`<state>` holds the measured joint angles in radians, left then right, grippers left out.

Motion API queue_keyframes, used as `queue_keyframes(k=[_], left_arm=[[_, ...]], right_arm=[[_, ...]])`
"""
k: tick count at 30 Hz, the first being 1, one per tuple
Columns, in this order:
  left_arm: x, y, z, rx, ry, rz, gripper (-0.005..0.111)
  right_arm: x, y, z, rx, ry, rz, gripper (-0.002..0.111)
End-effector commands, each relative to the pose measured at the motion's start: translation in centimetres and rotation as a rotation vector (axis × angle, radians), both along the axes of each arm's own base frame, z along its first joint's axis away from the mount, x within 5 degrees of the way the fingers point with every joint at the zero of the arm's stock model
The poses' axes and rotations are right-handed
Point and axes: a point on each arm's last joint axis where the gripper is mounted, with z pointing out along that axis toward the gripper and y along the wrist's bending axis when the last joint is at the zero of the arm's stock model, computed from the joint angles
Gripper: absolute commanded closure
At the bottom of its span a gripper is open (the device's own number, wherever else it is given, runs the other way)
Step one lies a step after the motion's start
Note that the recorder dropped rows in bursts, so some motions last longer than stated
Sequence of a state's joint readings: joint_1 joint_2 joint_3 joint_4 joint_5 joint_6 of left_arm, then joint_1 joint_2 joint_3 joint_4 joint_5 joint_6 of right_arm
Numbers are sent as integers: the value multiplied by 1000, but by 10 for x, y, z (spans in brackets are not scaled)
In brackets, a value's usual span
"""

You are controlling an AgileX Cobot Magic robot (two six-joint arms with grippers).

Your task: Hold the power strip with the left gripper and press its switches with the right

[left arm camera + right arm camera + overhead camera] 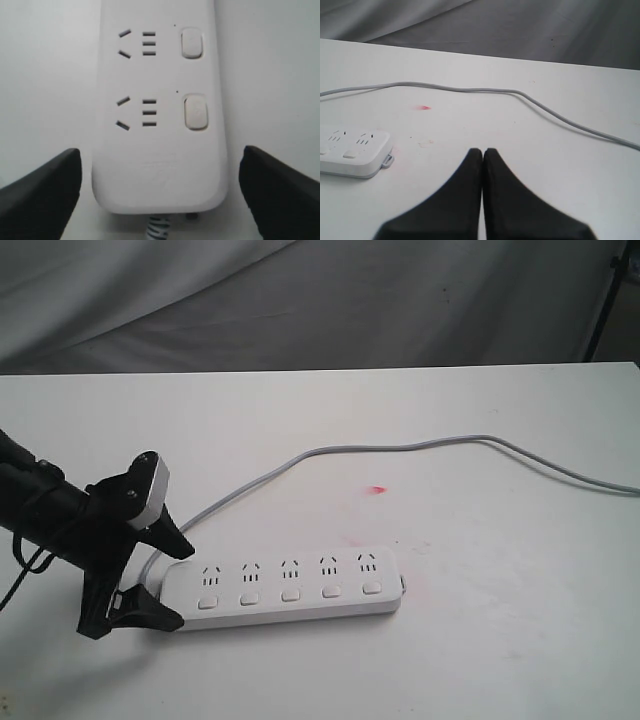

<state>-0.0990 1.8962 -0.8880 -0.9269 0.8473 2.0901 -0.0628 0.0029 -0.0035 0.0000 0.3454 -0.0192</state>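
The white power strip (285, 590) lies flat on the table near its front, outlets and switches (290, 595) facing up. My left gripper (168, 582) is open, with one black finger on each side of the strip's cord end and a gap on both sides. In the left wrist view the strip (157, 125) fills the middle between the fingers (45, 190), and two switches (196, 112) show. My right gripper (482, 151) is shut with nothing in it. It hovers over bare table to the side of the strip's far end (350, 152) and is outside the exterior view.
The grey cord (400, 447) loops from the strip's left end across the white table (500, 620) and off to the right. A small red mark (376, 489) is behind the strip. Grey cloth (300, 300) hangs beyond the table's far edge.
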Motion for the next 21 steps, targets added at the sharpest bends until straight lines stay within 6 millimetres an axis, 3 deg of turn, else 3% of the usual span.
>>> queue_keyframes(k=[1,12,21], left_arm=[[1,-2,-7,0,14,5,26],[2,-2,-11,6,20,12,37],[6,0,-12,35,-17,45,69]], right_arm=[[0,-1,-1,-5,-3,-7,108],[0,-1,-1,-5,-3,-7,108],[0,-1,-1,-5,-3,-7,108]])
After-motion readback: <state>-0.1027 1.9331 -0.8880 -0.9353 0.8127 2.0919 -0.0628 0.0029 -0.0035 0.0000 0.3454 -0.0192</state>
